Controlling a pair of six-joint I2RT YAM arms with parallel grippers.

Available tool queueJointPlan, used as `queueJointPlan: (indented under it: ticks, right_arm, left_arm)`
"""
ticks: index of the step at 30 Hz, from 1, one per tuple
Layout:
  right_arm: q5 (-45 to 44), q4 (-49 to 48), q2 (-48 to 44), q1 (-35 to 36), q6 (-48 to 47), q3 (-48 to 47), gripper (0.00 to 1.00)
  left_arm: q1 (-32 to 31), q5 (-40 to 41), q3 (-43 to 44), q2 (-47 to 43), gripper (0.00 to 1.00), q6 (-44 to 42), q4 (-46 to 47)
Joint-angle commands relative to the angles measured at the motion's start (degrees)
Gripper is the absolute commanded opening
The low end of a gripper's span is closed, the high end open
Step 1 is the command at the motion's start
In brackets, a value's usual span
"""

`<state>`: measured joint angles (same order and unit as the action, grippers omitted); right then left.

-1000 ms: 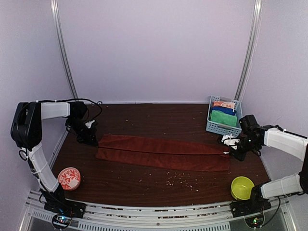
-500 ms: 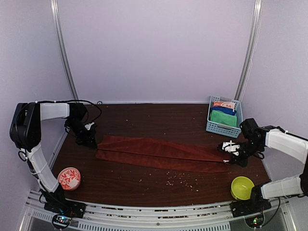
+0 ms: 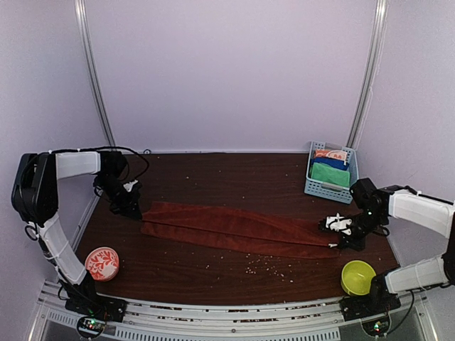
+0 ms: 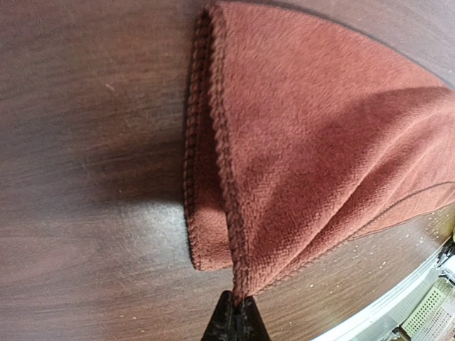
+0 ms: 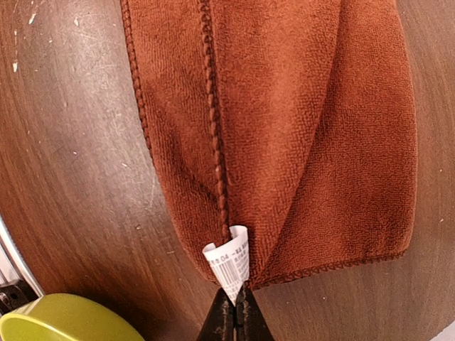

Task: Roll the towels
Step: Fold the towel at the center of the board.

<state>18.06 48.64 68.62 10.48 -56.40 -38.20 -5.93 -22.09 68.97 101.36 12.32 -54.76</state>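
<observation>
The rust-red towel [image 3: 234, 227] lies folded lengthwise across the table, stretched from left to right. My left gripper [image 3: 133, 207] is shut on its left end; the left wrist view shows the hem [image 4: 234, 234] pinched at the jaw tips. My right gripper [image 3: 334, 234] is shut on its right end, where the right wrist view shows the corner and a white barcode label [image 5: 229, 266] in the jaws [image 5: 234, 312]. The green towel [image 3: 330, 174] sits folded in the blue basket [image 3: 318, 188] at the back right.
A red patterned bowl [image 3: 102, 263] sits at the front left. A yellow-green bowl [image 3: 357, 276] sits at the front right, also showing in the right wrist view [image 5: 64, 320]. Crumbs [image 3: 264, 264] lie on the table in front of the towel.
The right gripper has moved toward the near edge with the towel end. The towel now slants more toward the front right. The left gripper barely moved.
</observation>
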Motion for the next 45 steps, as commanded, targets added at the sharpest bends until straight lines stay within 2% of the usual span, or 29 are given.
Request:
queueJointPlan:
  ticks: [1,9,15,23,25,29,31,35,39,43,45]
  right_arm:
    - [-2.23,1.18,-0.64,0.42,0.31,-0.48,0.0]
    - [-1.69,3.2,-1.82,0.86,-1.05,-1.63,0.01]
    - [-3.0,2.97,-0.26,4.27,-1.08,0.2,0.01]
    - [-5.49,0.91,1.03,5.86,-1.29,2.21,0.02]
    - [-5.5,1.28,1.4,5.9,-1.65,2.13,0.12]
    - [-6.78,3.44,-0.28,5.9,-2.4,1.43,0.33]
    - [-8.3,4.97,-1.37,5.91,-2.09,0.42,0.38]
    - [-6.5,7.3,-1.18,4.39,-0.86,-4.53,0.39]
    - [-3.5,2.52,3.56,2.39,5.16,-9.04,0.37]
    - [-5.15,-3.58,11.17,2.18,14.43,-11.54,0.31]
    - [-6.73,-6.12,14.34,1.94,18.75,-12.12,0.28]
  left_arm:
    - [0.59,0.2,3.52,-3.92,0.0,-0.24,-1.59]
    - [0.61,3.64,0.75,-3.44,0.0,0.38,-3.02]
    - [0.63,3.36,0.83,1.1,0.0,0.08,-2.32]
    - [0.64,3.06,-3.5,1.28,0.0,0.04,-2.16]
    - [0.57,3.95,-3.81,1.34,0.0,0.08,-2.21]
    - [0.6,5.92,-1.62,-0.03,0.12,0.29,-3.38]
    - [0.63,6.04,0.25,-0.96,0.16,0.2,-4.16]
    - [0.54,6.54,5.75,-2.35,0.17,0.44,-4.44]
    - [0.24,4.69,9.95,-0.17,0.16,0.83,-0.11]
    - [-1.15,-2.02,10.45,3.58,0.01,1.51,6.22]
    - [-2.79,-4.58,10.56,5.42,0.0,2.12,9.03]
